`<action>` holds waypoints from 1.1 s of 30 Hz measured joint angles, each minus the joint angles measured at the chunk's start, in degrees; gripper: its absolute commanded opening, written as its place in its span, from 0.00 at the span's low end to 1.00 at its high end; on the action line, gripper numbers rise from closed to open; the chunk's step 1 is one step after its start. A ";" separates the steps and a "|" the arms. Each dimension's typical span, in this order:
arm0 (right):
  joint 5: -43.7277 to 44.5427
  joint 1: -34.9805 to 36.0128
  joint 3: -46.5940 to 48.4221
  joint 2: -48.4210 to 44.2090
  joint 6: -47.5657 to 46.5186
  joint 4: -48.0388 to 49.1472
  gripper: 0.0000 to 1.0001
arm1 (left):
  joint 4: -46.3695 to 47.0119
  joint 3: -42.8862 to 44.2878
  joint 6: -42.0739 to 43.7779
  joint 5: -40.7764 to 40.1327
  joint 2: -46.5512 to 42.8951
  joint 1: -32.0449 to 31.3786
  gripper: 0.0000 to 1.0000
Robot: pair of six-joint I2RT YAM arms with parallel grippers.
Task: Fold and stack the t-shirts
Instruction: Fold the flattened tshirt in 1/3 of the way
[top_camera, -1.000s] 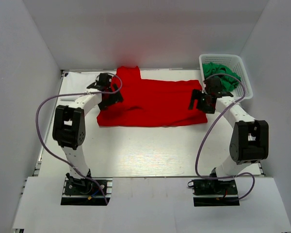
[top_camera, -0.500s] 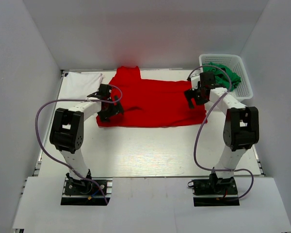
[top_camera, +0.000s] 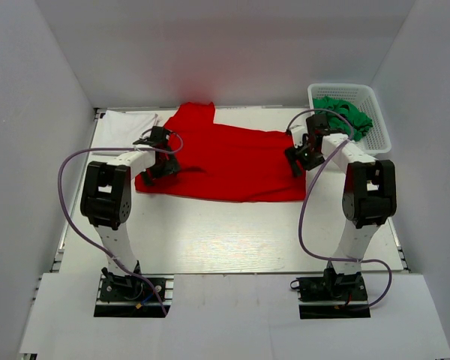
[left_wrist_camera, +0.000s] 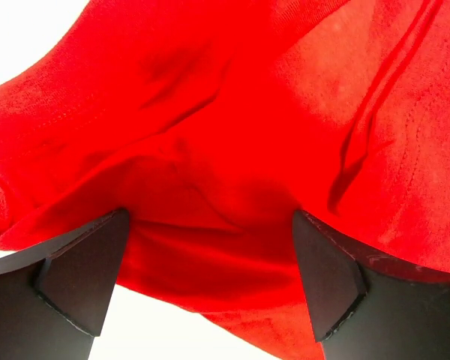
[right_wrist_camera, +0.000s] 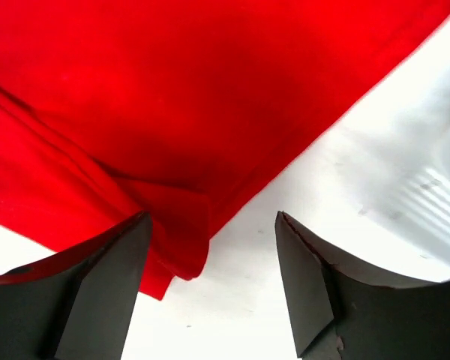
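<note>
Red shirt (top_camera: 232,161) lies spread out on the counter (top_camera: 225,232), across its far middle, with one sleeve pointing toward the back wall and a few shallow creases in the cloth. White shirt (top_camera: 126,124) sits as a flat folded piece in the far left corner, just beside the red one. At the far right corner stands a white lattice basket (top_camera: 380,120), and the green shirts (top_camera: 349,114) lie bunched inside it, filling most of it. Both arms rise from their bases at the near edge, bend at raised elbows and reach forward, with their forearms turned inward toward the red shirt. The left gripper (top_camera: 156,166) is down at the shirt's left edge. In the left wrist view its fingers (left_wrist_camera: 82,277) stand wide apart, with wrinkled red cloth and its hem spanning the gap between them and nothing pinched. The right gripper (top_camera: 296,161) is low at the shirt's right edge, near the basket. In the right wrist view its fingers (right_wrist_camera: 307,289) are also parted. A folded corner of red cloth lies just beside the one finger, bare counter shows beside the other, and nothing is clamped.
</note>
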 measured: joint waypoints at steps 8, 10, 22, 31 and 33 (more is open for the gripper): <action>-9.33 0.44 -1.40 -1.31 1.55 -1.55 0.69 | 0.07 0.00 0.59 -0.81 0.17 0.37 1.00; -10.88 0.55 -2.80 -2.36 2.08 -1.66 0.69 | 0.07 0.00 0.59 -0.83 0.17 0.39 1.00; -5.86 0.83 -5.95 -2.71 5.16 -0.17 0.24 | 0.07 0.00 0.59 -0.96 0.17 0.39 1.00; -5.86 0.83 -5.95 -3.74 6.19 0.52 0.00 | 0.07 0.00 0.59 -0.96 0.20 0.39 1.00; -5.73 0.85 -5.95 -4.24 6.29 0.83 0.00 | 0.07 0.00 0.59 -0.96 0.20 0.39 1.00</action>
